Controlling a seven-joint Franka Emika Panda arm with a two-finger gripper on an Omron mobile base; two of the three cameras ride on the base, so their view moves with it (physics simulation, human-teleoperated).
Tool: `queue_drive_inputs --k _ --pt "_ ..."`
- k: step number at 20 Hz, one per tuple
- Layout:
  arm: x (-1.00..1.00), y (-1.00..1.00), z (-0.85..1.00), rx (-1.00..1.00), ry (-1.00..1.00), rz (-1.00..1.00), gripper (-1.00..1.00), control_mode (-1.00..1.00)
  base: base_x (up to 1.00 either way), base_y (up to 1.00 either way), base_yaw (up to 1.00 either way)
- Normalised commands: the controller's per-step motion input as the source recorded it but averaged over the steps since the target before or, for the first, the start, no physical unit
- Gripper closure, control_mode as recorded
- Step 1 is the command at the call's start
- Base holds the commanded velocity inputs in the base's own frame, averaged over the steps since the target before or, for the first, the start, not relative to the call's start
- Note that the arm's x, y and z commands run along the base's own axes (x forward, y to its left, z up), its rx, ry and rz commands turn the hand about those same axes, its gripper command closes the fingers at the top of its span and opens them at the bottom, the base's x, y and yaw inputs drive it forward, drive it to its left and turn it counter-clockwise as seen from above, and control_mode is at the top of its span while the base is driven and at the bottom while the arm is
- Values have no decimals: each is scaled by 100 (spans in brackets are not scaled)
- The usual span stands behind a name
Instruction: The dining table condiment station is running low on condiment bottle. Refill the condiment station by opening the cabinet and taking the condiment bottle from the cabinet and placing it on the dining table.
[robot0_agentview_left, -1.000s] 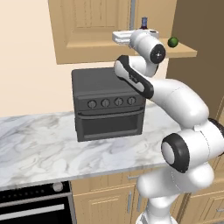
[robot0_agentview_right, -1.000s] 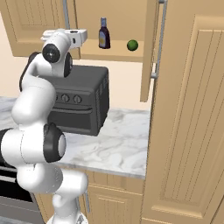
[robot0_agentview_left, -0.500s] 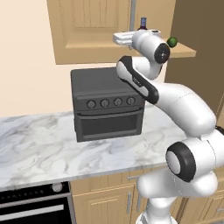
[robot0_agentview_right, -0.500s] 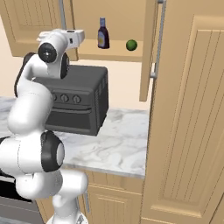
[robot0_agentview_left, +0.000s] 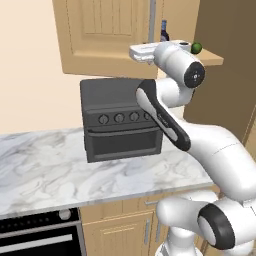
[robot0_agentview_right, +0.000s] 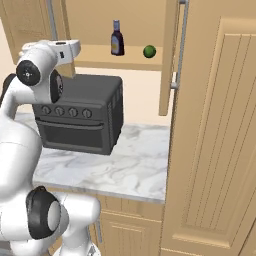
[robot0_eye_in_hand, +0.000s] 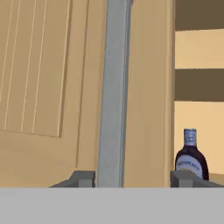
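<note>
Kitchen of light wood, rendered, with a veined marble table (robot0_agentview_left: 45, 165) carrying a dark toaster oven (robot0_agentview_left: 120, 120). Above it hangs the cabinet (robot0_agentview_left: 105, 35): its left door partly open, its right door (robot0_agentview_right: 169, 55) swung wide. From the left, the gripper (robot0_eye_in_hand: 131, 179) is raised to the left door's grey bar handle (robot0_eye_in_hand: 113, 87), which stands between its spread fingertips, and the gripper is already pulling that door open. Further right, the condiment bottle (robot0_agentview_right: 117, 38) stands upright on the open shelf (robot0_agentview_right: 100, 59), a green fruit (robot0_agentview_right: 149, 51) beside it.
</note>
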Motion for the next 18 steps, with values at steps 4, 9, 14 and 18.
queue_drive_inputs --k 4,9,14,18 --pt "-100 83 0 0 0 -1 100 -100 0 0 0" --pt "-100 85 0 0 4 0 100 -100 0 0 0" --pt "-94 89 -4 0 14 -1 -100 -100 0 0 0" --pt "-79 -12 -8 9 -5 0 -100 -100 0 0 0"
